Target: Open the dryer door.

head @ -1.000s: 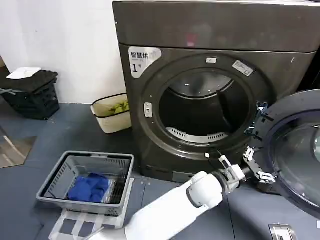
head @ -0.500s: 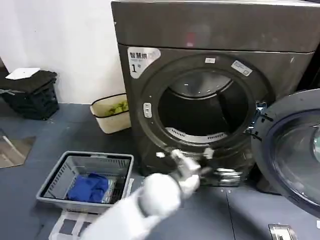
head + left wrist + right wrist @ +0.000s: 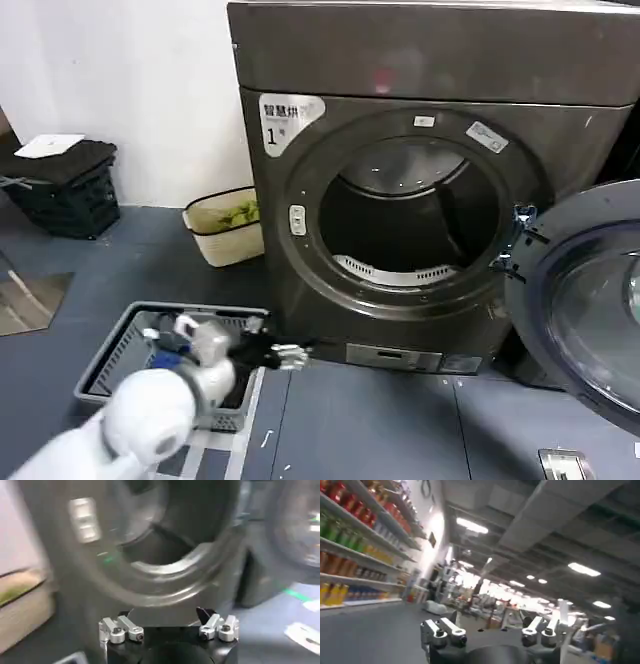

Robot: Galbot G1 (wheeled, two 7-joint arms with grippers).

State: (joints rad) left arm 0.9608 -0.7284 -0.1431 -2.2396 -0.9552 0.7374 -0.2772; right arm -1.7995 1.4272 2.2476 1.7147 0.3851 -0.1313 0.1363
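The dryer [image 3: 420,190], a dark grey-brown front-loading machine, stood against the white wall, its white label [image 3: 287,118] bearing Chinese characters and a "1" at the upper left of the front panel. Its round opening [image 3: 408,222] lay uncovered, exposing the drum interior with a pale perforated strip along the lower edge. The dryer door [image 3: 588,300] stood swung wide on the hinge [image 3: 517,242] at the right side of the opening, its broad rim and tinted glass centre facing out and partly cut by the edge of the head view; in the left wrist view the door [image 3: 295,525] appeared as a blurred disc beside the opening. The left gripper [image 3: 285,353] hovered low before the machine's lower left corner, above the floor and just beside a grey laundry basket [image 3: 135,345], touching nothing; its jaws stood apart and empty, as the left wrist view [image 3: 169,629] confirmed with the two fingertips well separated in front of the drum rim. The basket held blue cloth [image 3: 165,358], largely hidden behind the white arm. A cream bin [image 3: 222,228] with green contents stood on the floor to the left of the dryer, and a black crate [image 3: 65,185] carrying a white sheet stood farther left. The right gripper [image 3: 489,631] pointed up toward ceiling lights and store shelving, its jaws apart and holding nothing.
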